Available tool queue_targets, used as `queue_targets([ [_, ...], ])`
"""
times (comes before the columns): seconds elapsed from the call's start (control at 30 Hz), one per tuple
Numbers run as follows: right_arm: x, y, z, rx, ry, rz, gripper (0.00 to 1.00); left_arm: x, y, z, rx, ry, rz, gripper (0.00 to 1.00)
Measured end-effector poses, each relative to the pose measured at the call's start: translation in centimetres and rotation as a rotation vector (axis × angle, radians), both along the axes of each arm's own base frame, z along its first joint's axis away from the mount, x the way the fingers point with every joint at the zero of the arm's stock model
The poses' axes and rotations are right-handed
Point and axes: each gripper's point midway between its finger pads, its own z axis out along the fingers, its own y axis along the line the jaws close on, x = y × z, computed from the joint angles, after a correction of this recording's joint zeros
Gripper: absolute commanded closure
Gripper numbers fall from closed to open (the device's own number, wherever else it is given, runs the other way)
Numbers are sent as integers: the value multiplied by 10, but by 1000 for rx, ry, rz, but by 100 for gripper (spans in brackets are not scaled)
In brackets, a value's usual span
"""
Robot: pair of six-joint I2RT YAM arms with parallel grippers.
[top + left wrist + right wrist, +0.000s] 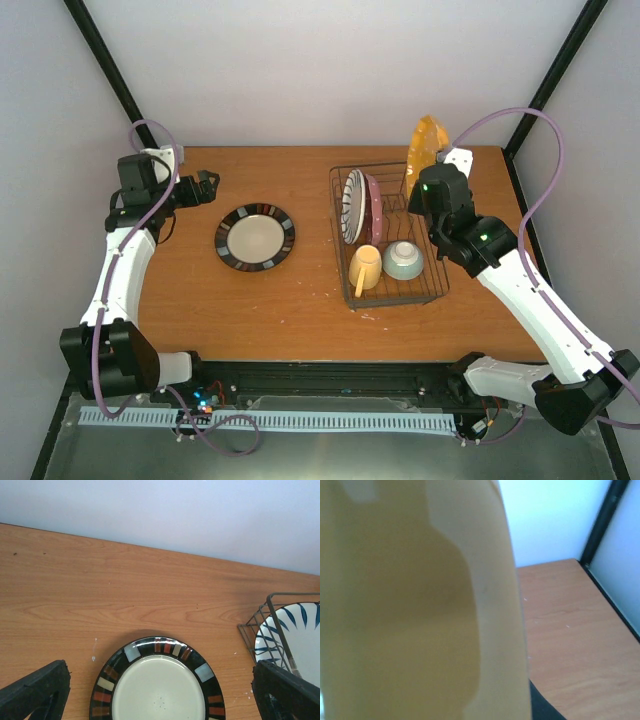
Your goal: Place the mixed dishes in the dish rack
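A dark wire dish rack (340,240) holds a white plate with dark radial stripes (352,205), a pink plate (376,208), a pale yellow mug (365,268) and a pale green bowl (403,260). A cream plate with a black rim of coloured blocks (255,237) lies flat on the table, left of the rack. My left gripper (205,187) is open just behind that plate (157,690). My right gripper (422,182) is shut on an orange plate (427,148), held upright over the rack's far right corner. That plate (410,605) fills the right wrist view.
The wooden table (290,310) ends at white walls behind and at both sides, with black frame posts (105,70) in the back corners. The rack's near corner (255,625) and the striped plate (295,635) show at the right of the left wrist view.
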Motion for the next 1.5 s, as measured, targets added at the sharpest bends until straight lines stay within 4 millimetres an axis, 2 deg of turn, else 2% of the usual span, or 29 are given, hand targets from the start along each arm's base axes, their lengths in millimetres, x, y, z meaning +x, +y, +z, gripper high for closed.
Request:
queue_targets([
  [0.1,4,-19,-21,-53,57,-51,97,1,0,2,1,-10,0,0],
  [0.23,14,-27,-51,-94,140,-62,97,1,0,2,2,-11,1,0],
  [0.4,23,-13,-98,-129,266,1,97,1,1,-1,5,-4,6,0],
  [0.53,26,-2,-121,-138,327,50,97,2,2,-8,6,10,11,0],
  [0.93,34,5,-154,-188,391,87,97,2,4,-13,10,22,17,0],
  [1.13,43,11,-174,-215,428,99,97,2,5,-16,18,27,24,0],
  [1.5,60,13,-198,-216,465,87,97,3,10,-18,44,28,37,0],
])
